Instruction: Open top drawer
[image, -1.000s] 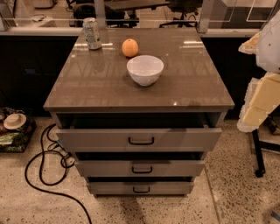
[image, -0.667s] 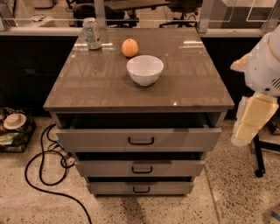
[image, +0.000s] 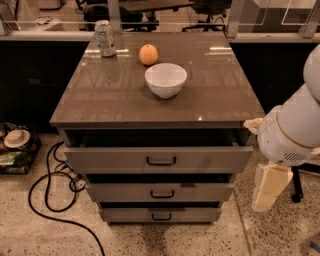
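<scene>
The top drawer (image: 115, 159) is the widest of three grey-beige drawers in the cabinet, with a black bar handle (image: 161, 161). It stands pulled out a little, with a dark gap between its front and the cabinet top. My arm (image: 292, 132) is at the right of the cabinet, level with the drawer's right end. My gripper (image: 269, 186) hangs as a cream piece below the arm, beside the cabinet's right side and apart from the handle.
On the cabinet top (image: 210, 95) stand a white bowl (image: 165, 79), an orange (image: 148, 54) and a can (image: 105, 38). Two lower drawers (image: 125, 192) sit slightly out. A black cable (image: 47, 200) loops on the floor at left, near clutter (image: 15, 145).
My arm has swung down and left, closer to the cabinet's right side. The drawers and the things on top have not moved.
</scene>
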